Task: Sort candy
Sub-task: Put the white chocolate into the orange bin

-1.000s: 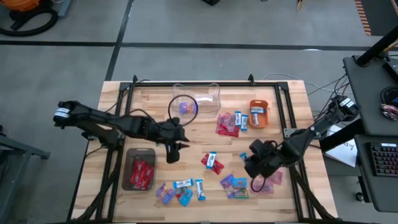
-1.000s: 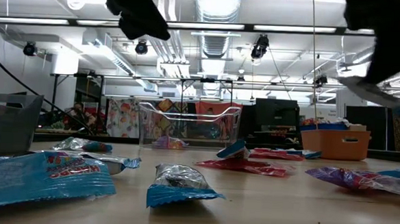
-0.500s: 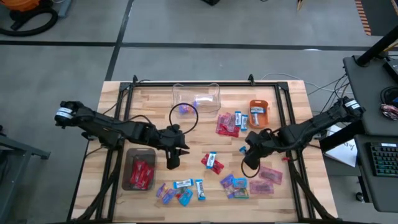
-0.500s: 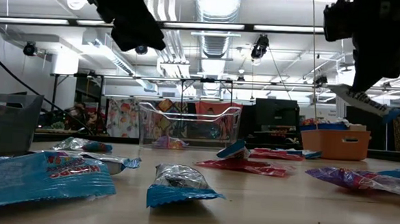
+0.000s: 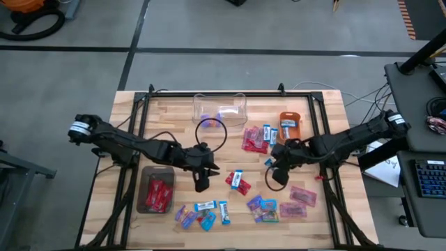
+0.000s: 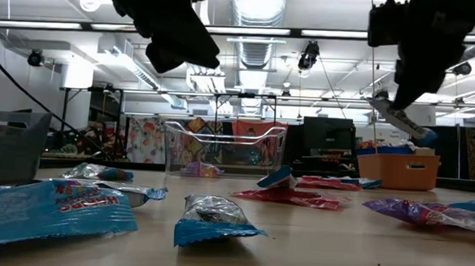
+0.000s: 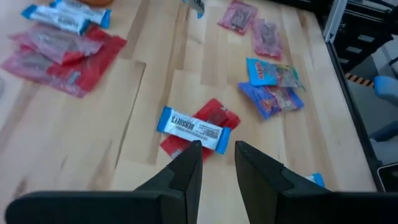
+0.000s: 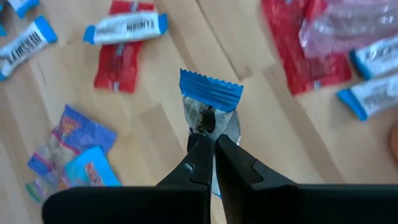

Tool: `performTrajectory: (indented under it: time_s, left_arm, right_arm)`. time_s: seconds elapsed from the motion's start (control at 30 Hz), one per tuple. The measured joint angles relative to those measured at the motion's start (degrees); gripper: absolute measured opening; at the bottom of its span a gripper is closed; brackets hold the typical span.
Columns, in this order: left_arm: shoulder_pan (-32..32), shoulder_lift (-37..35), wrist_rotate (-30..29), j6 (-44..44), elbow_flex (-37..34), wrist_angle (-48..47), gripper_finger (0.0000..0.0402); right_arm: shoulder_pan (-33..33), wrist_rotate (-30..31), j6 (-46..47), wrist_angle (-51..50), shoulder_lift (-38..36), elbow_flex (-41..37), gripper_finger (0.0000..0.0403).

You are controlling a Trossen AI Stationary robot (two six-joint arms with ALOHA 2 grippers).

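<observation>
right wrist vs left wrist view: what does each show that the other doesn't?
Right wrist only: the right gripper, fingers shut on a blue-and-white candy.
Left wrist only: the left gripper, fingers slightly apart and holding nothing, and two pink candies at the far edge.
Both: the blue-and-white bar lying on a red candy, and the purple and teal packets.

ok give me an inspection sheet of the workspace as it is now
surface: wooden table, bare patches between sweets
job's things: candy scattered in loose groups; red ones in the grey tray; blue-and-white ones in the orange bowl; something purple in the clear box
clutter: nothing seen
hands: right hand shut on a blue wrapper, lifted; left hand open above a blue-and-white bar
cables: black loop near the clear box
surroundings: grey floor, desk with keyboard on the right
</observation>
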Motion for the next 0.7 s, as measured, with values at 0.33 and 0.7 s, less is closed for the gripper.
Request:
performTrajectory:
  time_s: [0.33,0.7]
  left_arm:
    - [-1.8,-0.5,0.1,-1.0,0.4,-3.2,0.0078]
    - [-1.8,-2.6,-2.8,6.2,7.9,-17.6,0.0078]
  right_arm:
    - [-3.4,0.0,-1.1,-5.5,-4.4,0.0,0.0009]
    - [-15.0,20.2,1.0,-10.1,-11.2,0.0,0.0009]
